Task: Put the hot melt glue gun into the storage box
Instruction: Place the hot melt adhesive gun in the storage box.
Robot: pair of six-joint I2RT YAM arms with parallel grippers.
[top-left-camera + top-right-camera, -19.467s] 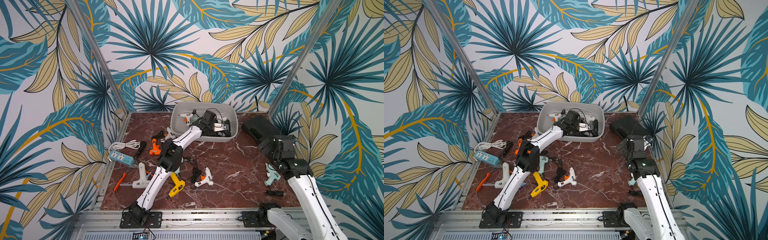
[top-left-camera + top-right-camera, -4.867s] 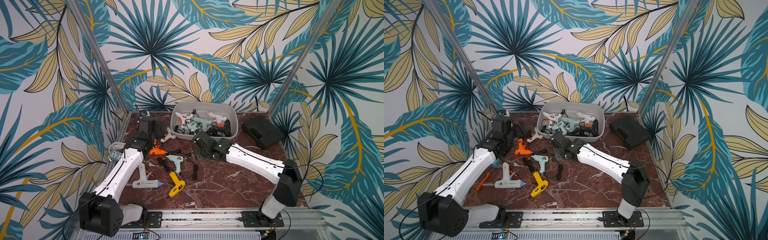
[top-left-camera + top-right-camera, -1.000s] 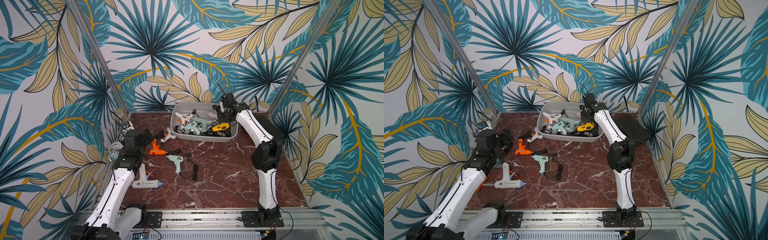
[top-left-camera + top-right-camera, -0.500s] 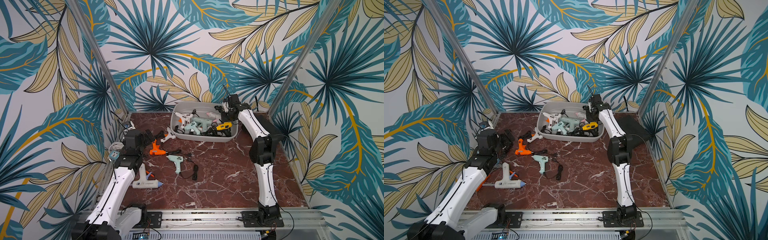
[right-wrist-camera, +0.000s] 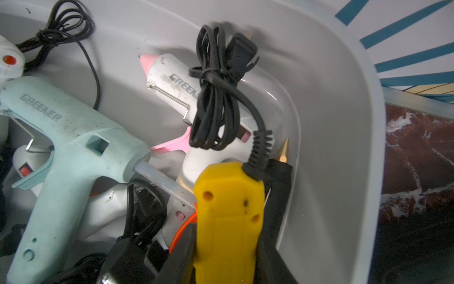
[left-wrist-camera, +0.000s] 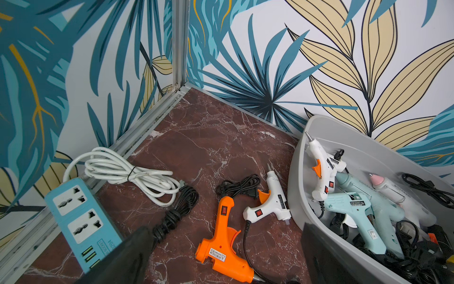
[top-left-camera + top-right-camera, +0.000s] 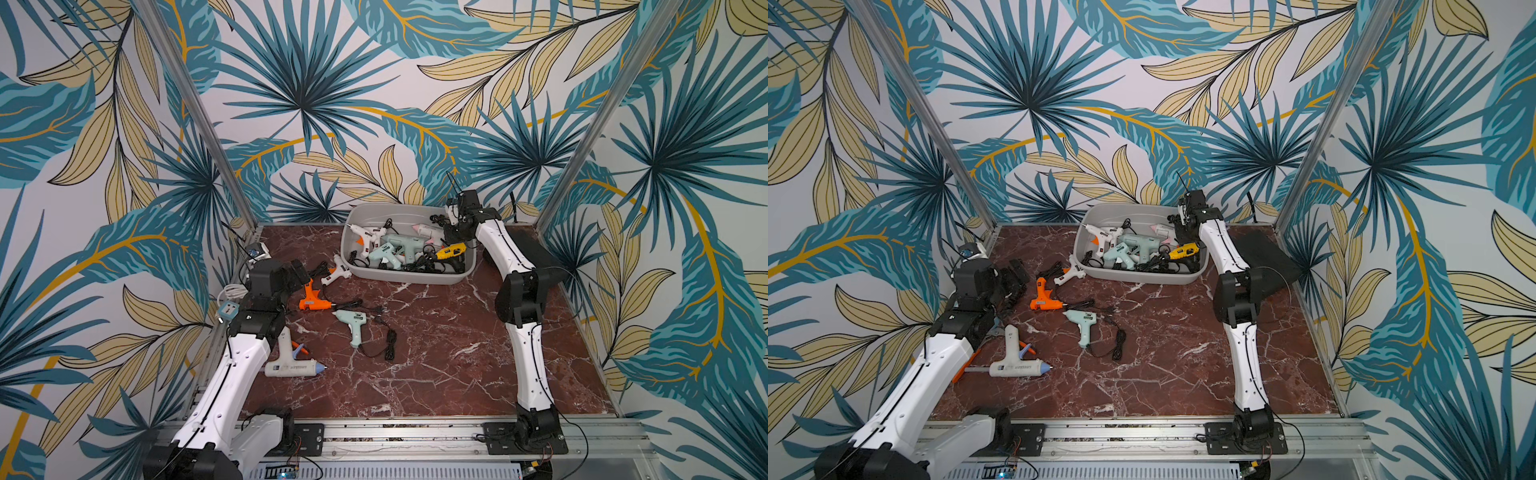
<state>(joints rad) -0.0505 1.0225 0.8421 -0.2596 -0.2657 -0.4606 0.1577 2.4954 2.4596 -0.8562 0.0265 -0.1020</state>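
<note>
One glue gun [image 5: 226, 221] — storage box [image 5: 331, 123] edge

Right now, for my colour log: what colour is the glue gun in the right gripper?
It's a yellow plastic glue gun, black cord; clearest in the right wrist view.

"GREENER" on mint glue gun [image 5: 61, 137]; "GREEN…", prob. same, on pink-tipped gun [image 5: 172, 81].

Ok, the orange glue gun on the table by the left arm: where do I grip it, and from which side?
I'd grip the orange glue gun mid-handle, coming straight down with the jaws across the handle's width. It lies flat on its side, so the handle's edges are exposed. Stay off the cord end: the white glue gun sits close there.
</note>
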